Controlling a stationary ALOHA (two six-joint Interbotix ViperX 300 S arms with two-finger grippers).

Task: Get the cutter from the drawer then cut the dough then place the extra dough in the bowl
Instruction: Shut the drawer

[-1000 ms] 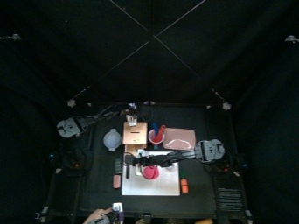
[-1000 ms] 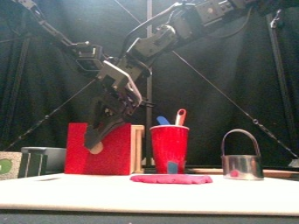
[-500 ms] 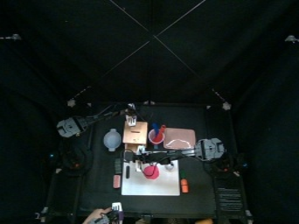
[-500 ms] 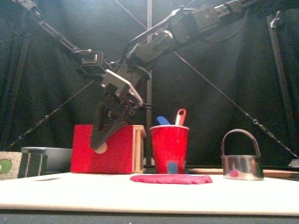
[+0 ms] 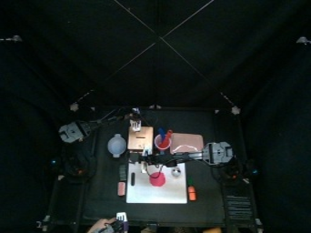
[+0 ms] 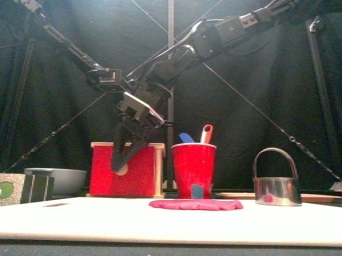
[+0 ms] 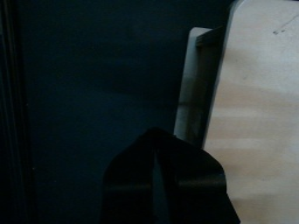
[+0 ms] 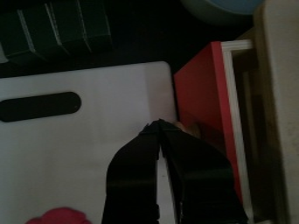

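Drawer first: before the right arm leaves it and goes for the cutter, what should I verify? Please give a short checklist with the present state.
1. Red drawer front flush with the wooden box: not yet; a wide gap shows between them.
2. Right gripper jaws shut and empty: ok.
3. Cutter out of the drawer, upright on the table, right of the red cup: ok.
4. Dough lying flat on the white cutting board: ok.
5. Left gripper by the box, clear of the board: ok.
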